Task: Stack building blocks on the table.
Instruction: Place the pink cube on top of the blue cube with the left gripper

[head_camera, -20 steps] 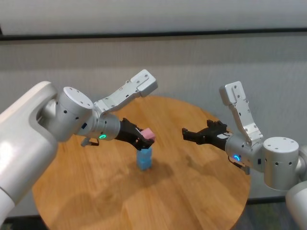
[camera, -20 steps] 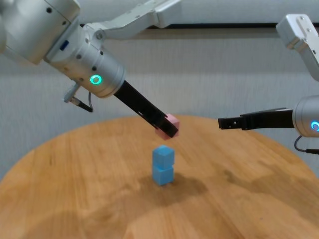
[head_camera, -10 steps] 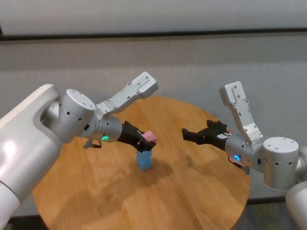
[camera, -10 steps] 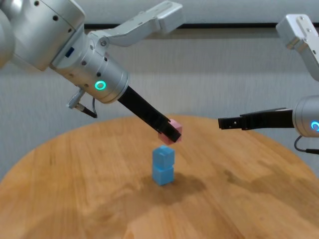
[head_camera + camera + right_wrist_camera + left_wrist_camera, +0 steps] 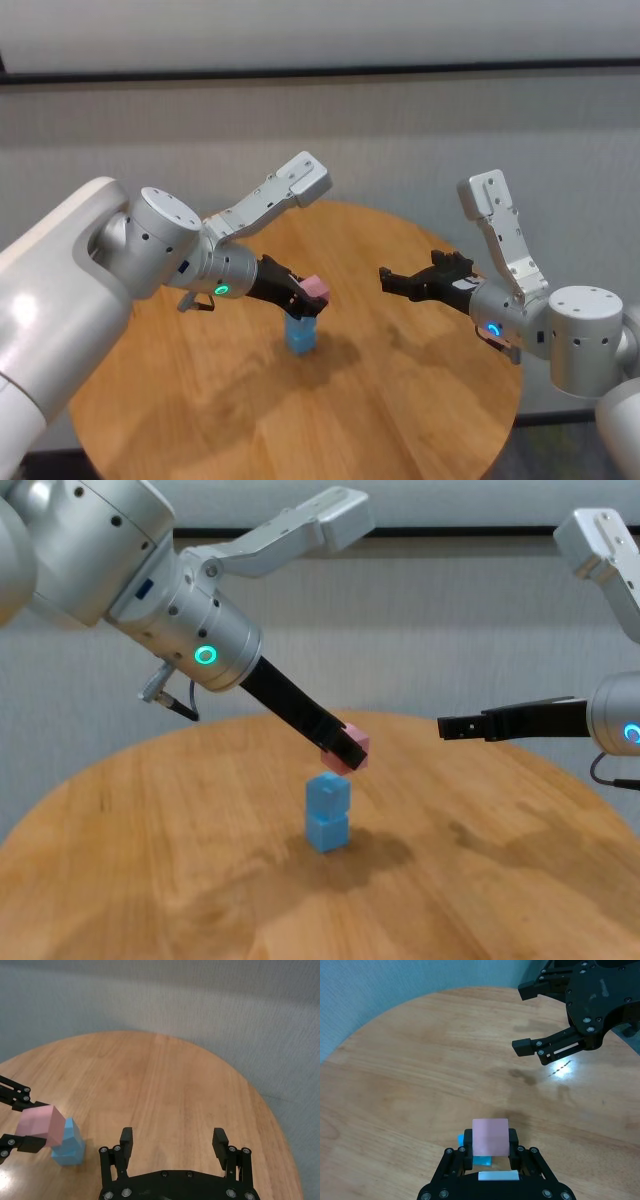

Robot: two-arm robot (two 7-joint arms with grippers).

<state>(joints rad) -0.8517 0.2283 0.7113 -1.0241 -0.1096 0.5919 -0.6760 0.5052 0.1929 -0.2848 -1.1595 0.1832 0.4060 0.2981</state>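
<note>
Two light blue building blocks (image 5: 328, 814) stand stacked one on the other near the middle of the round wooden table (image 5: 150, 860); they also show as the blue stack (image 5: 301, 332) in the head view and the blue stack (image 5: 68, 1144) in the right wrist view. My left gripper (image 5: 346, 750) is shut on the pink block (image 5: 352, 746), holding it tilted just above the stack's top and slightly toward its right side, a small gap apart. Seen from the left wrist, the pink block (image 5: 490, 1137) covers most of the blue stack (image 5: 481, 1160). My right gripper (image 5: 448, 726) hovers open, right of the stack and above the table.
A grey wall runs behind the table. The table's far rim (image 5: 400, 225) curves behind both arms. My right gripper (image 5: 532, 1017) also appears far off in the left wrist view, over bare wood.
My left gripper has carried the pink block lower and a little to the right, closer to the top of the blue stack. The right arm has stayed still.
</note>
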